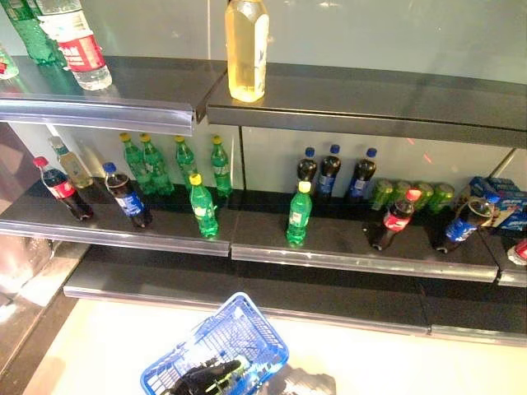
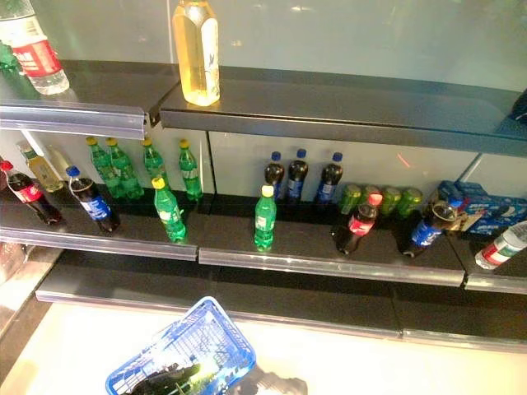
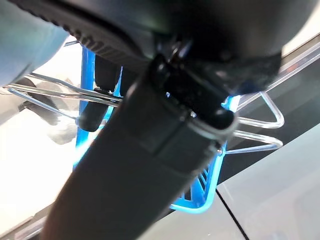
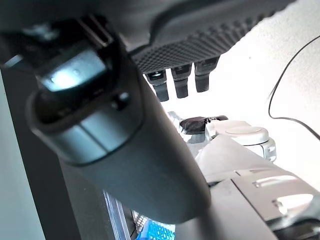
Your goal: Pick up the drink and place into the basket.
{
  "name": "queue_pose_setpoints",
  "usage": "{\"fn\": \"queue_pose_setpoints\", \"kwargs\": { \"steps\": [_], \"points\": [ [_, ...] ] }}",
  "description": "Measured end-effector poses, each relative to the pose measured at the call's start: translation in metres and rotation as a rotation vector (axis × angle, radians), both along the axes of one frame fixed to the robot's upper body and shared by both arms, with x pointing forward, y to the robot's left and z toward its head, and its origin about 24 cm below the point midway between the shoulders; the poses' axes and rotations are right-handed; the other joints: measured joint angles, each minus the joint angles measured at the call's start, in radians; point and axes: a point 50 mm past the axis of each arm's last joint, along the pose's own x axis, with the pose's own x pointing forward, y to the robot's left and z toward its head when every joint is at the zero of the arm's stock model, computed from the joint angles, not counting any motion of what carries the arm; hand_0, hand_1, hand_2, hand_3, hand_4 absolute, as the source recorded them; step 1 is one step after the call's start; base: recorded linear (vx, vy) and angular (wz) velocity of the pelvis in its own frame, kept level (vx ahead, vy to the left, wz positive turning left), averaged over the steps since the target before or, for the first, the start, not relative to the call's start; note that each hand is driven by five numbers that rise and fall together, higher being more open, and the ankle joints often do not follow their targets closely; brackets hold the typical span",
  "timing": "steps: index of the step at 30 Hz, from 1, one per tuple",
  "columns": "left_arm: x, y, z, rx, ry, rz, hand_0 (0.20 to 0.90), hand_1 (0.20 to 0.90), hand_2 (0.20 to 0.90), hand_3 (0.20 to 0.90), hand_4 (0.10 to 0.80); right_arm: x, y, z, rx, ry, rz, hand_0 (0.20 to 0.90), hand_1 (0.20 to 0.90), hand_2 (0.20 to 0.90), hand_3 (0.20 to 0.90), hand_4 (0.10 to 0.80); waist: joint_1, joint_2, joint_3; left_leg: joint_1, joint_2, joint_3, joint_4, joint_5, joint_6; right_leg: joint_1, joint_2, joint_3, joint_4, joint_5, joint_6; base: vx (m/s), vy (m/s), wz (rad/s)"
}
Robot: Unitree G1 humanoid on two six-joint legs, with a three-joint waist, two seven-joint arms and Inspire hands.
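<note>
Hanging low before the shelves point(image 1: 354, 255), the blue basket point(image 1: 247, 329) is carried by the left hand point(image 3: 150, 150), fingers curled round its wire handles. The right hand point(image 4: 177, 80) is empty, fingers relaxed. Drinks remain shelved; a green bottle point(image 1: 299, 214) stands nearest.

The top shelf point(image 1: 370, 103) carried a yellow bottle point(image 1: 246, 49) and a clear bottle point(image 1: 76, 41). Green bottles point(image 1: 299, 216), cola bottles point(image 1: 328, 173) and cans point(image 1: 412, 196) stood on the middle shelf point(image 1: 346, 247).
</note>
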Motion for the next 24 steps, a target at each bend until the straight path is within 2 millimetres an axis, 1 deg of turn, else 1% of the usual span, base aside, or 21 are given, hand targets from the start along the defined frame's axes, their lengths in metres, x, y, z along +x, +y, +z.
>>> {"fn": "queue_pose_setpoints", "kwargs": {
  "steps": [8,11,12,13,14,15,16,17,18,19,21,22,24],
  "points": [
    [-0.007,0.005,0.0,-0.013,0.0,0.036,0.3,0.3,0.3,0.2,0.1,-0.007,-0.001,-0.001,-0.007,0.028,0.023,0.9,0.9,0.9,0.9,0.8,-0.001,0.0,-0.001,0.018,-0.002,-0.004,-0.007,-0.004,0.005,0.026,-0.003,-0.003,-0.005,-0.01,0.004,0.097,-0.019,0.02],
    [-0.003,0.005,0.001,-0.011,-0.011,0.028,0.3,0.3,0.3,0.2,0.1,-0.008,-0.002,0.0,-0.01,0.033,0.027,0.9,0.9,0.9,0.9,0.8,-0.001,0.001,-0.003,-0.008,-0.001,-0.004,-0.007,-0.002,0.007,-0.007,-0.002,-0.001,-0.005,-0.006,-0.001,-0.139,-0.073,-0.01],
    [0.0,0.005,0.002,-0.009,-0.022,0.017,0.3,0.3,0.3,0.2,0.1,-0.006,-0.002,0.0,-0.011,0.03,0.031,0.9,0.9,0.9,0.9,0.8,0.0,0.002,-0.004,-0.036,0.0,-0.006,-0.006,0.004,0.007,-0.032,-0.001,-0.001,-0.005,-0.001,-0.002,-0.287,-0.101,0.0],
    [0.006,0.005,0.004,-0.005,-0.038,-0.003,0.3,0.3,0.3,0.2,0.1,-0.003,-0.003,0.0,-0.014,0.024,0.035,0.9,0.9,0.9,0.9,0.8,0.001,0.003,-0.004,-0.072,0.0,-0.008,-0.001,0.016,0.002,-0.069,0.0,-0.001,-0.004,0.006,-0.004,-0.377,-0.086,0.01],
    [0.014,0.005,0.006,-0.003,-0.057,-0.015,0.3,0.3,0.3,0.2,0.1,0.002,-0.005,0.002,-0.019,0.015,0.045,0.9,0.9,0.9,0.9,0.8,0.001,0.004,-0.005,-0.114,-0.001,-0.011,0.0,0.027,0.005,-0.106,0.0,-0.001,-0.001,0.019,-0.006,-0.422,-0.087,0.07],
    [0.025,0.005,0.009,-0.002,-0.084,-0.028,0.3,0.3,0.3,0.2,0.1,0.011,-0.007,0.003,-0.027,-0.004,0.054,0.9,0.9,0.9,0.9,0.8,-0.002,0.003,0.009,-0.159,-0.003,-0.021,0.009,0.042,0.004,-0.147,0.001,-0.001,0.001,0.038,-0.007,-0.495,-0.101,0.14],
    [0.04,0.003,0.013,-0.001,-0.12,-0.042,0.3,0.3,0.3,0.2,0.1,0.022,-0.009,0.006,-0.037,-0.028,0.065,0.9,0.9,0.9,0.9,0.8,-0.001,0.008,0.03,-0.208,-0.004,-0.032,0.02,0.051,0.006,-0.185,0.0,-0.001,0.001,0.048,-0.011,-0.379,-0.069,0.18],
    [0.052,0.002,0.018,0.002,-0.151,-0.052,0.3,0.3,0.3,0.2,0.1,0.035,-0.011,0.009,-0.048,-0.054,0.074,0.9,0.9,0.9,0.9,0.8,0.001,0.015,0.063,-0.239,-0.005,-0.04,0.02,0.064,0.007,-0.213,0.0,-0.001,0.001,0.061,-0.014,-0.339,-0.034,0.21],
    [0.068,0.0,0.024,0.008,-0.189,-0.072,0.3,0.3,0.3,0.2,0.1,0.048,-0.013,0.013,-0.06,-0.089,0.071,0.9,0.9,0.9,0.9,0.8,-0.002,0.026,0.105,-0.27,-0.006,-0.051,0.02,0.079,0.008,-0.237,0.0,-0.001,0.001,0.071,-0.016,-0.193,-0.003,0.18],
    [0.074,-0.001,0.026,0.008,-0.203,-0.077,0.3,0.3,0.3,0.2,0.1,0.055,-0.014,0.015,-0.064,-0.107,0.072,0.9,0.9,0.9,0.9,0.8,-0.003,0.031,0.124,-0.275,-0.006,-0.054,0.017,0.085,0.008,-0.242,0.001,-0.001,0.001,0.074,-0.017,-0.169,0.012,0.14],
    [0.087,-0.005,0.032,0.0,-0.248,-0.087,0.3,0.3,0.3,0.2,0.1,0.078,-0.015,0.023,-0.074,-0.18,0.081,0.9,0.9,0.9,0.9,0.8,-0.002,0.043,0.168,-0.297,-0.006,-0.056,0.01,0.093,0.009,-0.269,0.001,0.002,0.0,0.078,-0.019,-0.138,0.041,0.01],
    [0.093,-0.006,0.035,-0.002,-0.27,-0.094,0.3,0.3,0.3,0.2,0.1,0.09,-0.015,0.027,-0.081,-0.223,0.098,0.9,0.9,0.9,0.9,0.8,-0.003,0.048,0.186,-0.303,-0.007,-0.057,0.002,0.102,0.008,-0.279,0.001,0.004,0.0,0.078,-0.015,-0.169,0.074,-0.03],
    [0.103,-0.009,0.041,-0.011,-0.308,-0.1,0.3,0.3,0.3,0.2,0.1,0.11,-0.017,0.036,-0.098,-0.299,0.131,0.9,0.9,0.9,0.9,0.8,-0.002,0.061,0.22,-0.322,-0.009,-0.058,0.0,0.109,0.013,-0.3,0.0,0.005,0.0,0.083,-0.015,-0.163,0.087,0.01]
  ]
}}
